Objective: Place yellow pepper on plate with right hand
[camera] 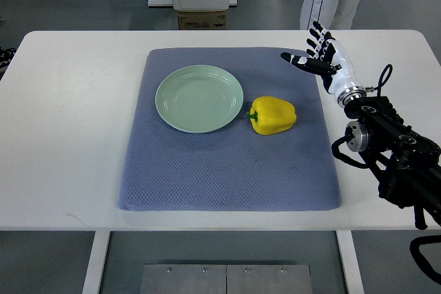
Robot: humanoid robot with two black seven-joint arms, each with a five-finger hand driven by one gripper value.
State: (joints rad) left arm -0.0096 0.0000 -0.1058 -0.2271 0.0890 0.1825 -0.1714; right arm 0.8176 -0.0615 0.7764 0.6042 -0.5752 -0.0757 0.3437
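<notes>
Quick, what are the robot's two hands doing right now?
Right hand: open, fingers spread, holding nothing.
Left hand: not in view.

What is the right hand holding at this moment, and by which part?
Nothing. The right hand is open above the mat's far right corner, apart from the yellow pepper, which lies beside the plate.

Right arm: you have it entering from the picture's right edge, angled up-left | Right hand point(322, 58): raised at arm's end, fingers point(318, 34) spread, thumb extended leftward, grasping nothing | Left arm: not visible to you
</notes>
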